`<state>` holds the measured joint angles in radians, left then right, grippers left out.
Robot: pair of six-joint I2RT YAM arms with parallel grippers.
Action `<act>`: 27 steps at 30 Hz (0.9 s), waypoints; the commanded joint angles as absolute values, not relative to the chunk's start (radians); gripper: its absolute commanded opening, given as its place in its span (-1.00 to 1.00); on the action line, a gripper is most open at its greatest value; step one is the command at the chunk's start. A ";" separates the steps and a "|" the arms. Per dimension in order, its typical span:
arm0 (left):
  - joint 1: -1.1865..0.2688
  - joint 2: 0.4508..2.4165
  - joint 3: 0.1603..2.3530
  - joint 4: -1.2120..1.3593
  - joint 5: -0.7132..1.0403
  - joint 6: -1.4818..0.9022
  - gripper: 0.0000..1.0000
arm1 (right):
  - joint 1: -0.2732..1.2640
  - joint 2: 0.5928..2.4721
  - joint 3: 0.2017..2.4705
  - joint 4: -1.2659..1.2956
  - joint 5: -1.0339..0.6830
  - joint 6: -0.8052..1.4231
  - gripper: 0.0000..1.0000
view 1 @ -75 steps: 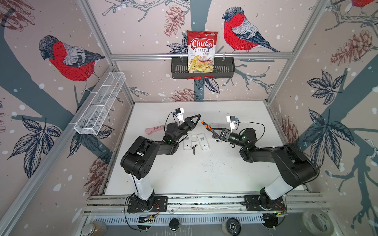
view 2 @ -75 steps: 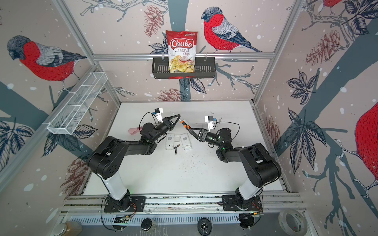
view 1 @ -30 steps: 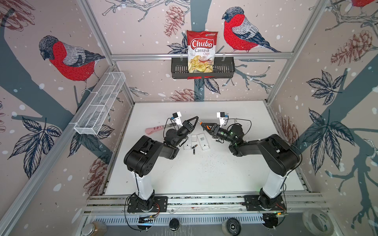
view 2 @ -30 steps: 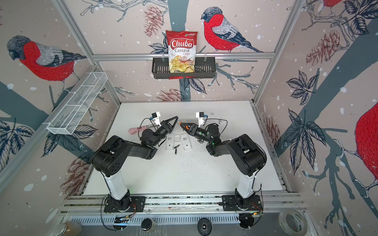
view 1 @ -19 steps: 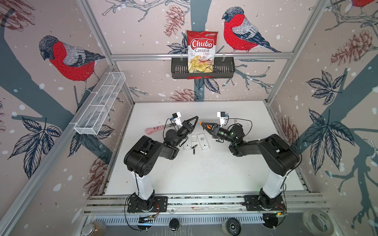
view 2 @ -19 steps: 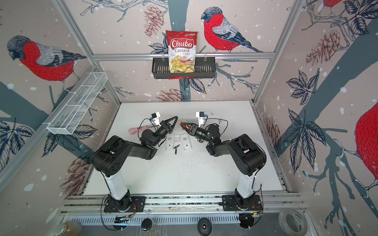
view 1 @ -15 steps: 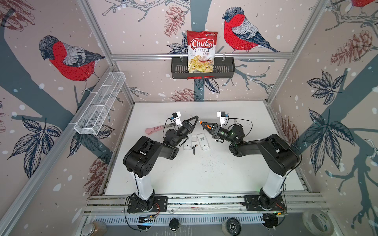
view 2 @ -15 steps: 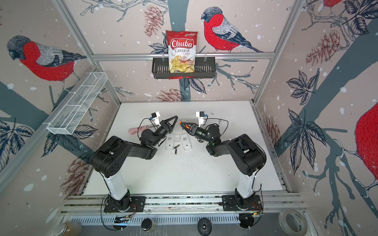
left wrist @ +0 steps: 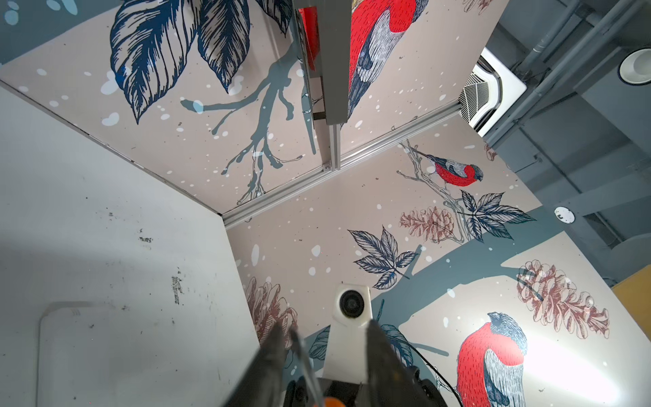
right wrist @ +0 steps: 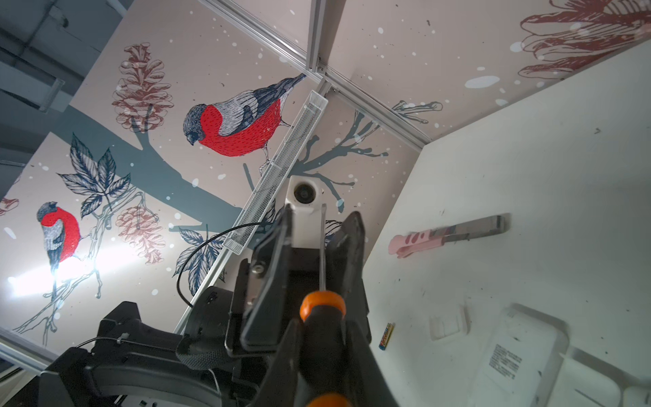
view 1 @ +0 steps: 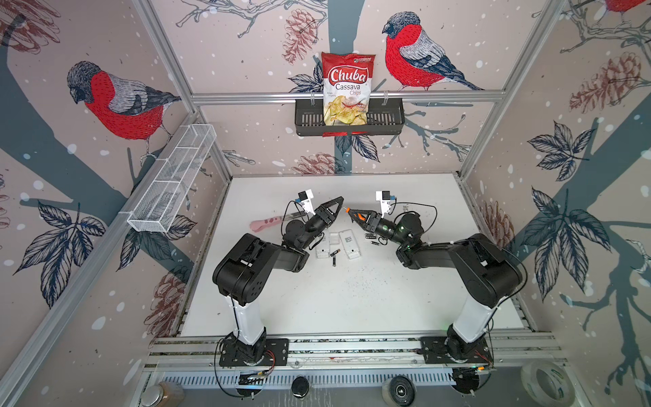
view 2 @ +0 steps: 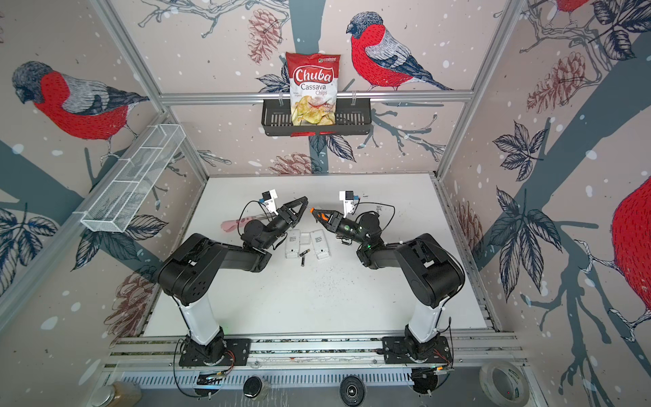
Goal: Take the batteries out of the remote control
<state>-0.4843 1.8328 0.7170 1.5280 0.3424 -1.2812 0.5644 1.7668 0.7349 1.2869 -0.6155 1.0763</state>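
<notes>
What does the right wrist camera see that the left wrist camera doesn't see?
Only the right wrist view shows the pink-handled knife, one battery and the white mesh basket. Only the left wrist view shows a ceiling vent. Both show the screwdriver: the right gripper holds its handle, and its thin shaft passes between the open fingers of the left gripper.

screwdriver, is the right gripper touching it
Touching. In the right wrist view the right gripper is shut on the screwdriver, jaws pressed to its black handle behind the orange collar.
</notes>
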 commanded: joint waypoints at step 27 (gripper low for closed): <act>-0.496 1.851 1.354 0.062 0.412 -0.473 0.71 | 0.311 1.195 0.626 0.041 -0.464 0.515 -0.99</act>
